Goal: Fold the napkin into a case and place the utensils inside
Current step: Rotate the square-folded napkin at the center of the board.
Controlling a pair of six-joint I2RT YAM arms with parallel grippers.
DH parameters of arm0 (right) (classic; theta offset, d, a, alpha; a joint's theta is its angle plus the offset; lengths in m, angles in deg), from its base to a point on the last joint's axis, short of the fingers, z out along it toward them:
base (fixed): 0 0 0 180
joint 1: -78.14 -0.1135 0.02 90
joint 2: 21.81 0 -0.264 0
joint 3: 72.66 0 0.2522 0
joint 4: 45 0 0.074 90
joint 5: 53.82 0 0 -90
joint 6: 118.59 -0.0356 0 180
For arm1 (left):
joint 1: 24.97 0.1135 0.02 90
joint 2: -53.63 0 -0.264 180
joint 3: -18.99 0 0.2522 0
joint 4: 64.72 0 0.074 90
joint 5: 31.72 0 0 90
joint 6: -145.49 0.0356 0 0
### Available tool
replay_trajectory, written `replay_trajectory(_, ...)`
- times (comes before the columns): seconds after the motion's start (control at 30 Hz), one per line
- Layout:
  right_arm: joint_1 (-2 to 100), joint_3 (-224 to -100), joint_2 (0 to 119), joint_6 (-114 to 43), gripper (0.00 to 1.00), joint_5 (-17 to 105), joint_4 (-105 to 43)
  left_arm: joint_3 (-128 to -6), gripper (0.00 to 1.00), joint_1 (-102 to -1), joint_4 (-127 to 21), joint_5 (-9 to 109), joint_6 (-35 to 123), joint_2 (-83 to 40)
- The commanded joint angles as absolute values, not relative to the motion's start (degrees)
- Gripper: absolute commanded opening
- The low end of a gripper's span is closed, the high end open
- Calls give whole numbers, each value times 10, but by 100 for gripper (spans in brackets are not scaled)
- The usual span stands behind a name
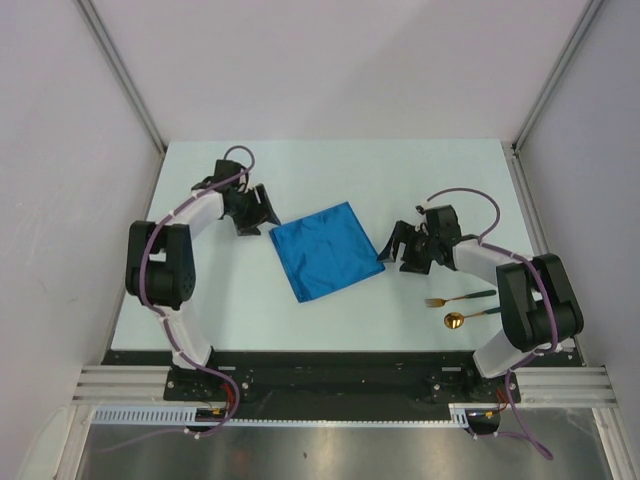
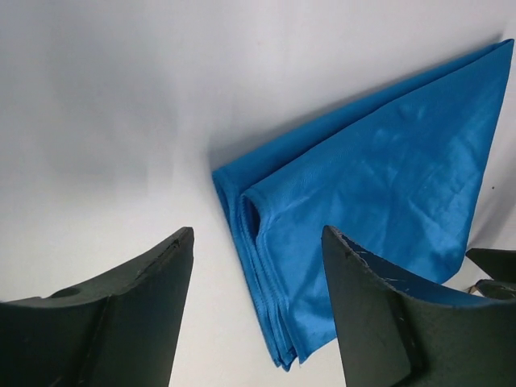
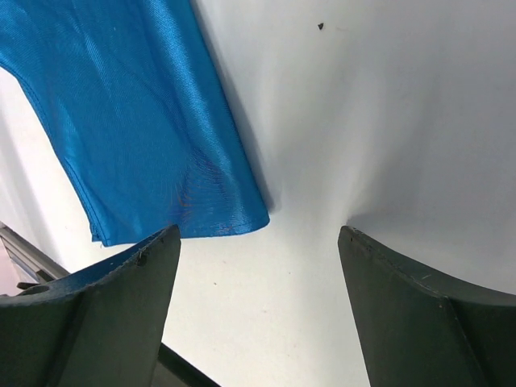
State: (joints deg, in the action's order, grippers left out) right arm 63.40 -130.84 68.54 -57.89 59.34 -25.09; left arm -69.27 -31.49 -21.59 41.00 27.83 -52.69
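White tabletop (image 1: 420, 170) w/ pale walls on three sides; I work outward from the arm bases.

Nearest, by the right arm's base, lie a small gold-headed fork with a slim dark handle (image 1: 458, 298) and a matching gold-bowled spoon (image 1: 468, 318). They sit side by side, not touching, well apart from the cloth.

Next out is the right gripper (image 1: 402, 250): jaws spread wide, nothing held, just beside the right corner of the bright royal-blue glossy fabric napkin (image 1: 327, 250). The napkin lies flat near table centre, turned diamond-wise and already doubled; the left wrist cam shows stacked hems at one corner.

Farthest is the left gripper (image 1: 258, 217): partly open and empty, at the napkin's far-left corner.

Handling, my est.: the cloth is light, limp and prob. slippery, so layers may slide apart. Pinch at a corner or hem, through all layers, low to the table. The utensils are rigid, thin and smooth; grip mid-handle, across the narrow axis.
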Motion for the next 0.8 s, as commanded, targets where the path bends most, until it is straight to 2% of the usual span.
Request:
replay_trajectory(0.0, 635, -1332, 693, -566, 85, 596, -261, -746, 70, -337, -208, 412, 262, -576)
replay_trajectory(0.27, 632, -1348, 728, -557, 83, 600, -277, -776, 65, -339, -162, 467, 282, -614)
replay_trajectory(0.37, 625, -1359, 752, -551, 83, 604, -282, -783, 50, -338, -155, 479, 291, -627)
replay_trajectory(0.4, 618, -1361, 764, -551, 83, 606, -283, -785, 41, -338, -155, 478, 294, -629)
replay_trajectory(0.5, 607, -1368, 776, -551, 82, 610, -289, -786, 28, -335, -152, 481, 304, -635)
replay_trajectory(0.6, 597, -1362, 782, -554, 80, 611, -294, -788, 23, -331, -152, 481, 311, -639)
replay_trajectory(0.77, 585, -1356, 794, -545, 79, 613, -295, -782, 28, -331, -159, 461, 309, -638)
